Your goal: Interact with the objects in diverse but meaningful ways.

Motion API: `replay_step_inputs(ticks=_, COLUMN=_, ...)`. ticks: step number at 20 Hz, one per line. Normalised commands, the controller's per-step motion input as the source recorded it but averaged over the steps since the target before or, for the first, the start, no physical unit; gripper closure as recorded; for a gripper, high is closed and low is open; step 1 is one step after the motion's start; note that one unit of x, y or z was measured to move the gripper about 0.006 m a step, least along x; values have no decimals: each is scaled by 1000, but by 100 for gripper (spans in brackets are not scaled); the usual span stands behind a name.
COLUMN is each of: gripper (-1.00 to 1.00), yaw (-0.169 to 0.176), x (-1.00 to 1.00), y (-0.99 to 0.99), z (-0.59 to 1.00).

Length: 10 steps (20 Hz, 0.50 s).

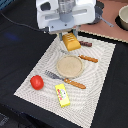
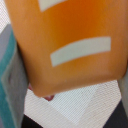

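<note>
My gripper (image 1: 70, 37) is shut on the orange-yellow bread block (image 1: 72, 44), at the far edge of the woven placemat (image 1: 100, 80). In the wrist view the block (image 2: 70, 25) fills the frame between my fingers (image 2: 9, 90), with pale stripes on its face. A red tomato (image 1: 36, 82) sits on the mat's corner toward the exterior view's left. A flat yellow packet (image 1: 62, 95) lies near the mat's front edge. A thin dark-brown sausage (image 1: 86, 44) lies just beside the block, toward the exterior view's right.
A round wooden plate (image 1: 69, 66) sits in the middle of the mat. A wooden-handled fork (image 1: 66, 80) lies in front of it and a wooden-handled knife (image 1: 86, 58) behind it. A grey pot (image 1: 123, 17) stands at the far right on a pink surface.
</note>
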Motion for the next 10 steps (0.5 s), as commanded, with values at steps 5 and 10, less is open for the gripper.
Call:
replay_step_inputs(ticks=5, gripper=100, yaw=5, x=874, y=-271, z=-13)
replay_step_inputs(ticks=10, gripper=100, yaw=48, x=255, y=-303, z=-4)
